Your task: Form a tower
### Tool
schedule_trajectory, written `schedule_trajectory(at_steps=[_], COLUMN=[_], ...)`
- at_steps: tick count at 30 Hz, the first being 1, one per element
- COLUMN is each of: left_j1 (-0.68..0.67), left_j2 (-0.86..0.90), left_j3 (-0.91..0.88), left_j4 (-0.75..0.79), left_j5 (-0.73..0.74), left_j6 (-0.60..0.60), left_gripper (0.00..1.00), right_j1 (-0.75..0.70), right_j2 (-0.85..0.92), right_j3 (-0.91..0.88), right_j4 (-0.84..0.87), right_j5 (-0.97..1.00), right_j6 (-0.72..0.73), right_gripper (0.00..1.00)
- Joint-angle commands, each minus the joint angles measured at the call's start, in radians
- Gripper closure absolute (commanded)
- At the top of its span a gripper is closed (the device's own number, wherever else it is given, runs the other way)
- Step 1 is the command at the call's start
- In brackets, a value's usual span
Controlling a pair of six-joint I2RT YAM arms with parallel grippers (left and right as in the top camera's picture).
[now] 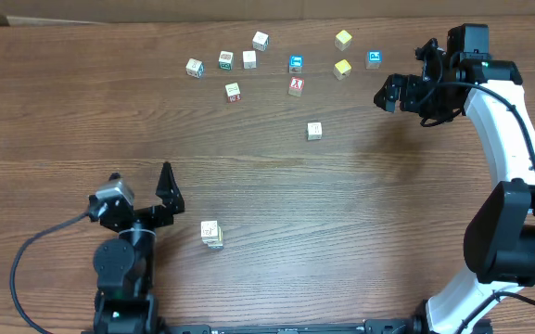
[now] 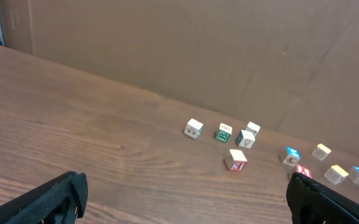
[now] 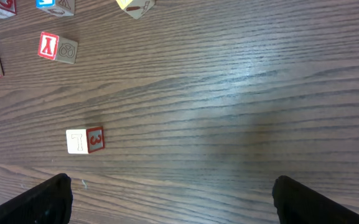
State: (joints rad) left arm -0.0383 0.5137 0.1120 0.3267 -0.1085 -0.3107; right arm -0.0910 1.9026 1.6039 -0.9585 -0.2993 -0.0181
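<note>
The tower (image 1: pixel 211 234) stands as a short, one-cube-wide column on the near part of the table (image 1: pixel 360 232), close to the right of the left gripper (image 1: pixel 139 190), whose jaws are spread and empty. The right gripper (image 1: pixel 406 70), also spread and empty, hovers beside the loose cubes (image 1: pixel 248 60). A cube set off-centre, or a finger brushing the column, would likely topple it.

1. Table (image 1: pixel 360 213): brown, dark streaked grain.
2. Tower (image 1: pixel 211 234): pale wood, printed top, yellowish side.
3. Blue cube (image 1: pixel 296 64): bright blue face, white mark.
4. Yellow cube (image 1: pixel 343 39): plain yellow top.
5. Red cube (image 3: pixel 57 47): red face, white figure; pale side.
6. Green cube (image 2: pixel 224 132): green face.
7. Lone cube (image 3: pixel 84 140): pale top, red side.
8. Right arm (image 1: pixel 503 121): white links, black joints.
</note>
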Motion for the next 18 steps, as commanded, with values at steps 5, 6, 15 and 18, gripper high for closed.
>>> schedule_trajectory(at_steps=[5,6,15,18], left_j1=[0.006,0.006,0.006,0.006], left_j2=[-0.166,-0.191,-0.369,-0.423], left_j3=[-0.095,-0.107,-0.108,-0.108], left_j4=[0.002,-0.001,-0.225,-0.317], left_j5=[-0.003,-0.004,-0.024,-0.033], left_j6=[0.019,0.019,0.020,0.020], left_gripper=[0.00,0.00,0.00,0.01], right_j1=[0.000,0.000,0.000,0.000], right_j2=[-0.027,-0.027,-0.027,-0.027], right_j3=[0.021,0.021,0.021,0.021], right_j4=[0.006,0.006,0.006,0.006], right_j5=[-0.001,-0.001,-0.001,-0.001], right_j6=[0.004,0.004,0.004,0.004], right_gripper=[0.00,0.00,0.00,0.00])
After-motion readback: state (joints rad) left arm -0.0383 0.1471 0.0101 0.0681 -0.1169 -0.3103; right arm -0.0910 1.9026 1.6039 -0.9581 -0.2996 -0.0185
